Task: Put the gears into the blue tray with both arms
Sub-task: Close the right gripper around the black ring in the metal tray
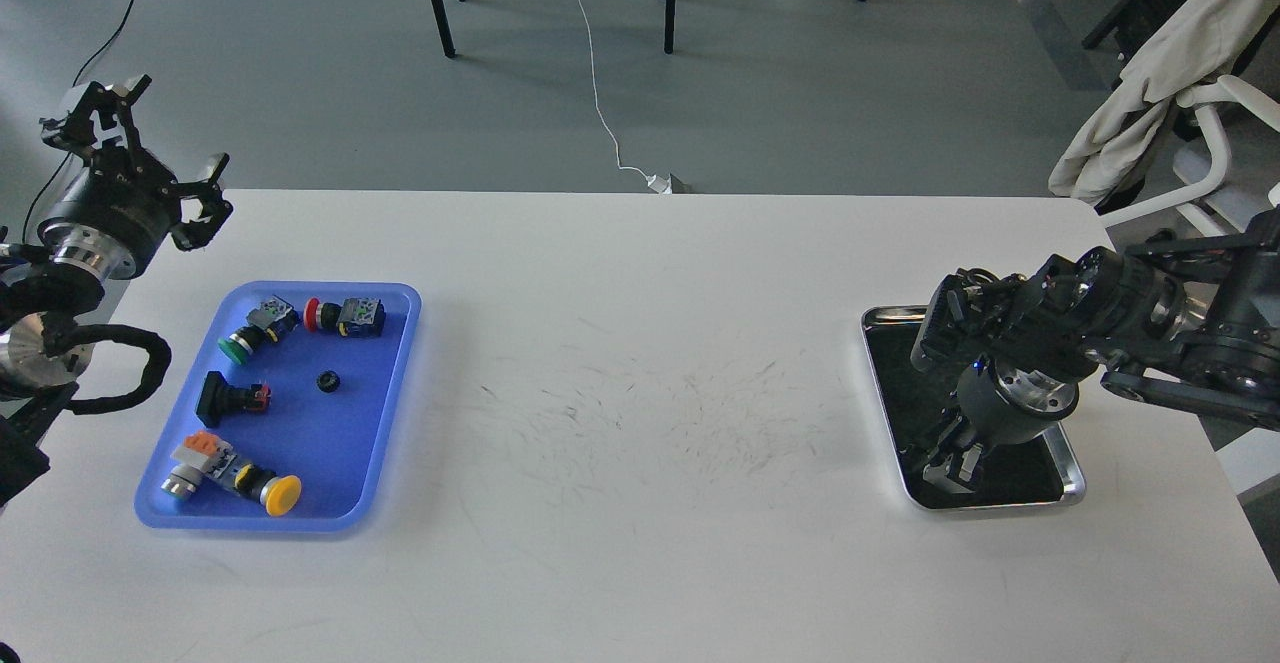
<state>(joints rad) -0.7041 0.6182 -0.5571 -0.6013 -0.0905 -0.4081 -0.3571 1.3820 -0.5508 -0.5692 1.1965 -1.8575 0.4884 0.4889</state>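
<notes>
One small black gear (327,380) lies near the middle of the blue tray (345,448) on the table's left side. My left gripper (150,151) hangs above and beyond the tray's far left corner, off the table's edge, claws spread open and empty. My right gripper (950,467) points down into the steel tray (1076,483) on the right, its tips low over the dark inside near the front left corner. The fingers there are dark against the dark tray floor, so their state and anything between them cannot be made out. No gear shows in the steel tray.
Several push-button switches with green (236,346), red (313,314) and yellow (281,494) caps lie in the blue tray around the gear. A white chair with a beige cloth (1150,73) stands off the table's far right corner.
</notes>
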